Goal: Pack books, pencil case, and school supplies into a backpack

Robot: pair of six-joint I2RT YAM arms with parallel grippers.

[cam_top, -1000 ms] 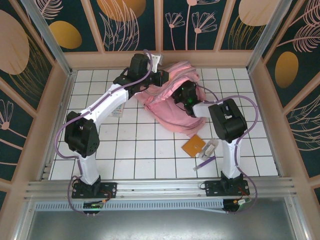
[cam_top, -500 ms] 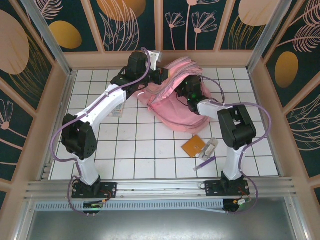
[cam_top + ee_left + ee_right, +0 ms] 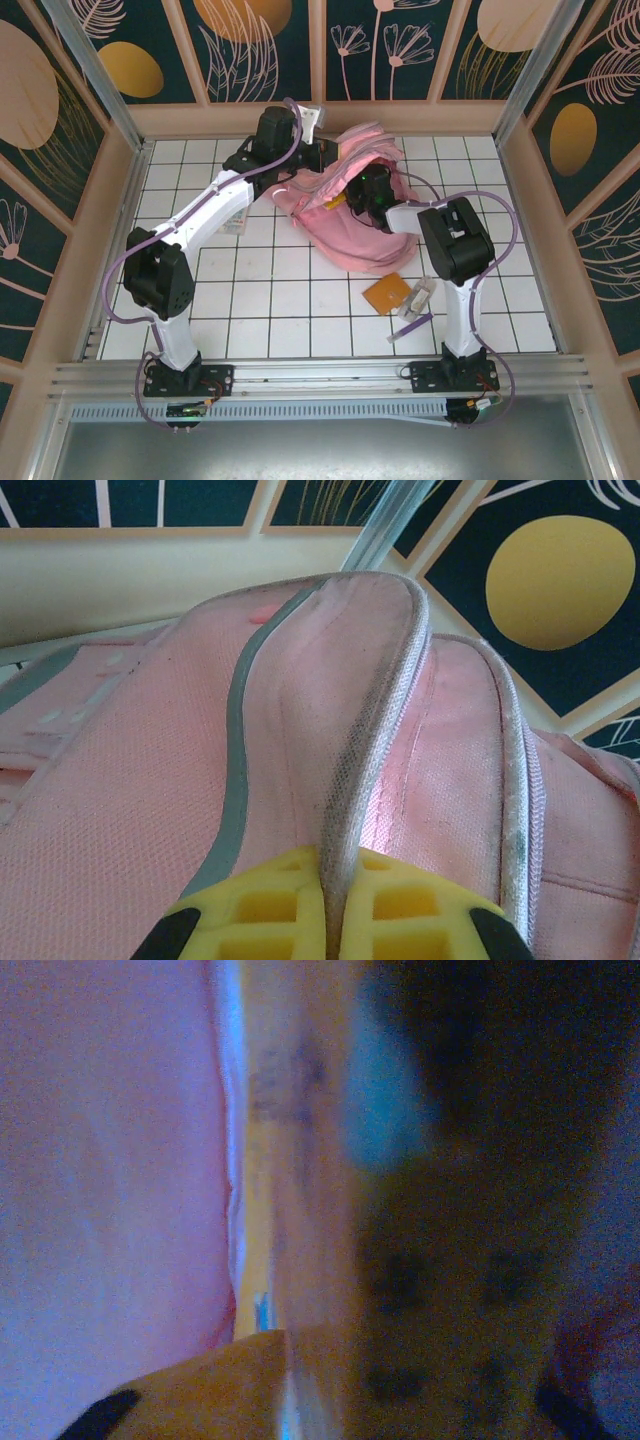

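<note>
Fabric is what the left gripper (image 3: 325, 905) has: its yellow jaws are pinched tight on a zippered fold at the top of the pink backpack (image 3: 350, 238). From there it lifts that rim toward 12 o'clock, probably so the mouth gapes and does not sag flat. The backpack lies at about 1 o'clock from the middle of the table (image 3: 270, 300).

Into that mouth, from 4 o'clock, reaches the right gripper (image 3: 362, 192). Its own camera is blurred, showing the yellow-orange booklet (image 3: 270, 1110) edge-on against pink lining. Whether the jaws grip the booklet or have parted from it I cannot tell. The booklet appears to be inside the bag.

At 5 o'clock of the backpack, apart from it, wait the small orange square booklet (image 3: 388, 293), the whitish-grey chunk (image 3: 420, 294) just beside it, and the purple pen (image 3: 410, 325). Packing looks to be at an early stage.
</note>
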